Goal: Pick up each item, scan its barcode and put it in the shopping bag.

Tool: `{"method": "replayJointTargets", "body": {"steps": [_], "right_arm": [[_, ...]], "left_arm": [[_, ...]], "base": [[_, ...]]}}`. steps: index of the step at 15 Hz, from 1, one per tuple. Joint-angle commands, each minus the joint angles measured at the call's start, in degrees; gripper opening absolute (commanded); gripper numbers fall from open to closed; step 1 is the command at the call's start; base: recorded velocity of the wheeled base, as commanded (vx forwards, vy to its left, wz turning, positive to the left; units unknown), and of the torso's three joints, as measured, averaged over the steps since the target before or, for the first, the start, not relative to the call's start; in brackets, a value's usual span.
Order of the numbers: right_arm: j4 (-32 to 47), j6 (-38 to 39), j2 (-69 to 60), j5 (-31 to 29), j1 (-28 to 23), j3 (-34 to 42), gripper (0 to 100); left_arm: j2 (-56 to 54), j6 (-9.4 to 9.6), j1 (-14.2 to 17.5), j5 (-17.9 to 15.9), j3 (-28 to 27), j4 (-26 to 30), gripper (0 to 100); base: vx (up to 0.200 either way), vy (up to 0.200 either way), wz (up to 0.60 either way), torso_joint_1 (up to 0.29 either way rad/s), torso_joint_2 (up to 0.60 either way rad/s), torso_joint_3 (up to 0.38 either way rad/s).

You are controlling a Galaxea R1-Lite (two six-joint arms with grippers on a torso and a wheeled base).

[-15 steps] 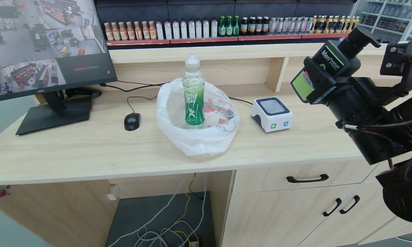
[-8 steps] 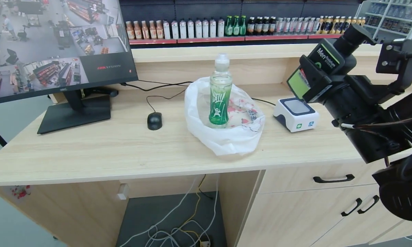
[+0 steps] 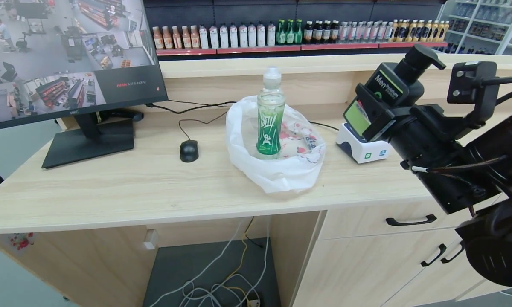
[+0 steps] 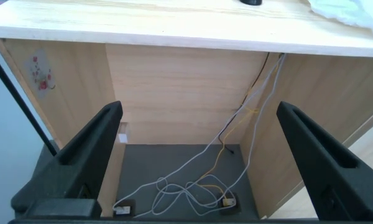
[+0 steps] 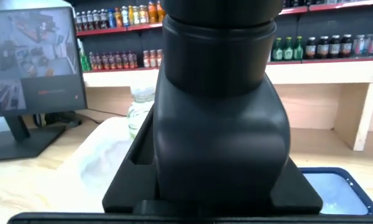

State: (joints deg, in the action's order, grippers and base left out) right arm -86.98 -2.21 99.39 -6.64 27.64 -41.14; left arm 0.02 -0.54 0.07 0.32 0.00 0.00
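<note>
My right gripper [image 3: 390,117] is shut on a black pump bottle [image 3: 391,87] with a green label. It holds the bottle tilted just above the white barcode scanner [image 3: 362,150] at the counter's right. The same black pump bottle [image 5: 217,124] takes up most of the right wrist view, with the scanner [image 5: 336,191] below it. A white shopping bag [image 3: 277,172] lies open mid-counter, and a clear bottle with a green label [image 3: 269,123] stands upright inside it. My left gripper [image 4: 202,165] is open below the counter edge, facing the recess under the counter.
A monitor [image 3: 68,55] on its stand sits at the counter's left, and a black mouse [image 3: 189,151] lies between it and the bag. A raised ledge and a shelf of drinks [image 3: 281,34] run behind. Drawers with black handles [image 3: 411,221] are below on the right, and loose cables [image 4: 193,186] lie in the recess.
The head camera has shifted, sliding the whole scene right. My right gripper has moved the black pump bottle left, from above the scanner to right over it.
</note>
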Motion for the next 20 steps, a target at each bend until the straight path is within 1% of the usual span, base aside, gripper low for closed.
{"method": "replayJointTargets", "body": {"steps": [1,4,7,8,10,11,12,14,18,20], "right_arm": [[0.06,-0.08,2.65,0.14,0.23,-1.92,0],[1.46,-0.08,8.01,-0.3,2.42,-8.95,0],[7.53,-0.17,11.44,-0.91,3.04,-14.93,0],[8.41,-0.17,13.46,-1.0,3.04,-17.3,0],[9.46,-0.08,18.65,-0.74,3.21,-24.42,0],[9.46,0.01,19.7,-0.83,3.48,-25.65,0],[9.99,0.01,21.9,-0.83,3.83,-28.64,0],[13.59,0.1,23.04,-0.83,2.77,-31.37,0],[17.9,0.01,26.47,-1.0,-1.44,-37.26,0],[20.1,0.1,27.26,-0.91,-1.62,-40.07,0]], "left_arm": [[-0.02,-0.08,0.01,0.03,0.0,0.0,100],[-0.02,0.01,0.01,0.03,0.0,0.0,100],[-0.02,0.01,0.01,0.03,0.0,0.0,100],[-0.02,0.01,0.01,0.03,0.0,0.0,100],[-0.02,0.01,0.01,0.03,0.0,0.0,100],[-0.02,0.01,0.01,0.03,0.0,0.0,100],[-0.02,-0.08,0.01,0.03,0.0,0.0,100],[-0.02,-0.08,0.01,0.03,0.0,0.0,100],[-0.02,0.01,0.01,0.03,0.0,0.0,100],[-0.02,0.01,0.01,0.03,0.0,0.0,100]], "base": [[0.0,0.0,0.0,0.0,0.0,0.0],[0.0,0.0,0.0,0.0,0.0,0.0],[0.0,0.0,0.0,0.0,0.0,0.0],[0.0,0.0,0.0,0.0,0.0,0.0],[0.0,0.0,0.0,0.0,0.0,0.0],[0.0,0.0,0.0,0.0,0.0,0.0],[0.0,0.0,0.0,0.0,0.0,0.0],[0.0,0.0,0.0,0.0,0.0,0.0],[0.0,0.0,0.0,0.0,0.0,0.0],[0.0,0.0,0.0,0.0,0.0,0.0]]}}
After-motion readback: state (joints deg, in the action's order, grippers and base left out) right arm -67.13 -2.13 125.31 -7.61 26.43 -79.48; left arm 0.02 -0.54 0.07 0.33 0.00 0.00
